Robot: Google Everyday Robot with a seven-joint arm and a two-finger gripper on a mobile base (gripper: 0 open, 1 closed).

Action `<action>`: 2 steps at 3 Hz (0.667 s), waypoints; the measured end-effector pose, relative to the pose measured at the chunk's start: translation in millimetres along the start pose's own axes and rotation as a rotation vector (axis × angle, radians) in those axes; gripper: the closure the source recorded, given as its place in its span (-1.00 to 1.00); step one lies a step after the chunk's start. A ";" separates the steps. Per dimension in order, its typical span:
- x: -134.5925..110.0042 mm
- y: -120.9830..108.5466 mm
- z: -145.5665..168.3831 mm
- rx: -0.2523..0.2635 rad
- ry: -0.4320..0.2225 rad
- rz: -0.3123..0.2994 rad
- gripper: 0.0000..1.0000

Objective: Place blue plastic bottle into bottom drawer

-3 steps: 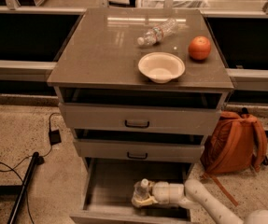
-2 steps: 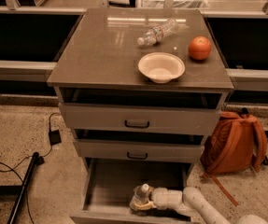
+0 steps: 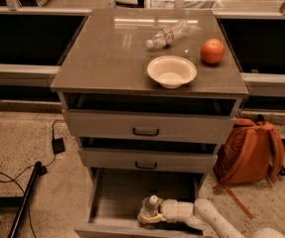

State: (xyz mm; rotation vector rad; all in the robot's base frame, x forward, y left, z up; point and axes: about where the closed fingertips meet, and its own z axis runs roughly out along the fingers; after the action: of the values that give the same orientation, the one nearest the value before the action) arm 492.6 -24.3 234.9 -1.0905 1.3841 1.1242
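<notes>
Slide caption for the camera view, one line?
Gripper releases the blue plastic bottle inside the open bottom drawer, near its front.

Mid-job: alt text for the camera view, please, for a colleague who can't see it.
The gripper releases the blue plastic bottle upright inside the open bottom drawer, near its front. On the cabinet top are another bottle lying down, a white bowl and an orange; an orange backpack sits on the floor beside the cabinet.

No lettering is legible anywhere; the gripper [image 3: 150, 218], inside the bottom drawer [image 3: 100, 198], releases the blue plastic bottle [image 3: 151, 206].
</notes>
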 end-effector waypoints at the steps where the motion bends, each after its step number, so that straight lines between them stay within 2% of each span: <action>1: 2.1 3.3 6.0 0.001 0.048 -0.018 0.03; 2: 2.3 3.7 7.0 0.001 0.053 -0.020 -0.44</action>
State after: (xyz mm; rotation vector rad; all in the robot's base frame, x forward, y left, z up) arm 489.8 -16.9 232.5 -1.1380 1.4116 1.0867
